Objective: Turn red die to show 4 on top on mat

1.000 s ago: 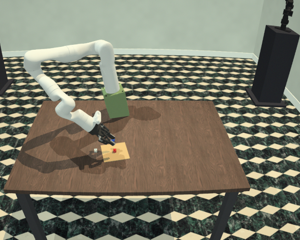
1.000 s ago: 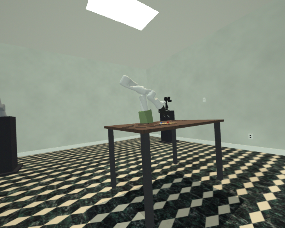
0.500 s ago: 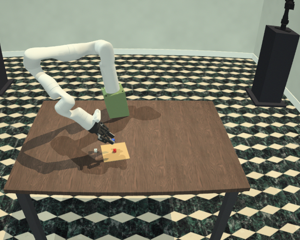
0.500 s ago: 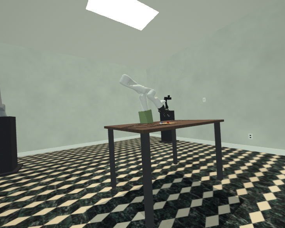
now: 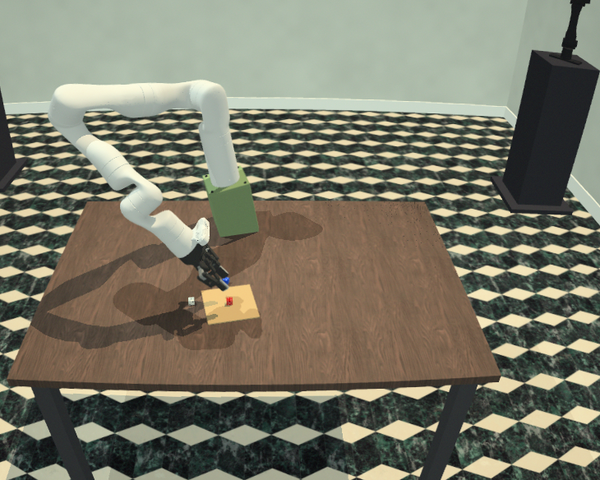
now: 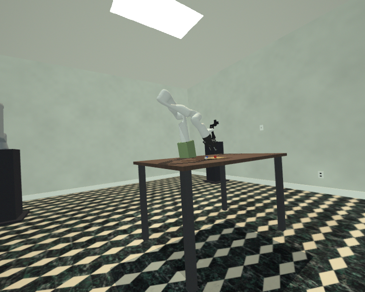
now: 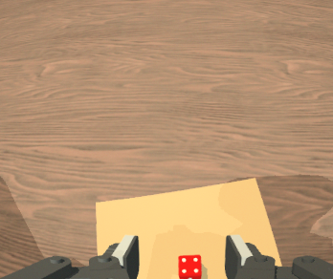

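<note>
The gripper (image 7: 183,258) stands about half open and holds nothing. In the wrist view its two fingers frame the red die (image 7: 189,267), which lies between them with a gap on each side, so neither finger touches it. The die rests flat on the mat (image 7: 171,211), fully inside its edges, near the middle of the mat. The face that looks up shows four white dots.

In the top view the gripper (image 5: 216,277) hangs over the back-left corner of the mat (image 5: 238,315), pointing down at an angle, and the red die (image 5: 228,300) lies a little ahead of the fingertips and below them. The blue die (image 5: 226,279) shows just beside the fingertips, at the mat's far edge; I cannot tell whether it touches the mat. The white die (image 5: 191,300) lies on the table (image 5: 341,289) near the mat's left edge, off the mat, to the side of the gripper. The three dice are apart from each other. The mat lies flat on the table.

Behind the gripper, the arm stands on a green block (image 5: 233,206).
</note>
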You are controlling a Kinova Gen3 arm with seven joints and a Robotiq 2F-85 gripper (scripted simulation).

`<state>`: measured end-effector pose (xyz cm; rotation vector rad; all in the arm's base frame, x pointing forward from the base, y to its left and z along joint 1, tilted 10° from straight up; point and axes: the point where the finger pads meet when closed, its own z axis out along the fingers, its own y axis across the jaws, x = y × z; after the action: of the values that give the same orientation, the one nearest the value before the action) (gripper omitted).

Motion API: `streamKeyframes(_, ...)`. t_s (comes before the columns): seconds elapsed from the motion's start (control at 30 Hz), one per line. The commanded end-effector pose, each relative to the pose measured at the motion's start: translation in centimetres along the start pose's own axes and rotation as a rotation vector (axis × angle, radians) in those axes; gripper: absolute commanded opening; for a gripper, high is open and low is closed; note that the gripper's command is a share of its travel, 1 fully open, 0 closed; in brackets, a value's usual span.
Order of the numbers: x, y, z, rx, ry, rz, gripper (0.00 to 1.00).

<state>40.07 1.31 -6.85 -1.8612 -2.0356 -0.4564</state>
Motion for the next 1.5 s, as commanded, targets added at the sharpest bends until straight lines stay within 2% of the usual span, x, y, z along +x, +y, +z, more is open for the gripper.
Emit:
streamKeyframes(0.0,0.78,0.24,-0.38,0.001,-0.051,-0.032,0.51)
streamKeyframes(0.07,0.78,0.24,-0.38,0.001,-0.051,-0.032,0.51)
streamKeyframes(0.33,1.01,0.41,-0.71,-0.012,-0.117,-0.035,0.51)
streamKeyframes(0.83,1.27,0.3,-0.58,-0.008,-0.137,-0.034,0.51)
streamKeyframes(1.13,1.18,-0.01,-0.17,0.005,-0.228,-0.031,0.51)
streamKeyframes(1.2,1.18,-0.01,-0.17,0.005,-0.228,-0.031,0.51)
streamKeyframes(1.47,1.3,0.1,-0.3,-0.002,-0.325,-0.032,0.51)
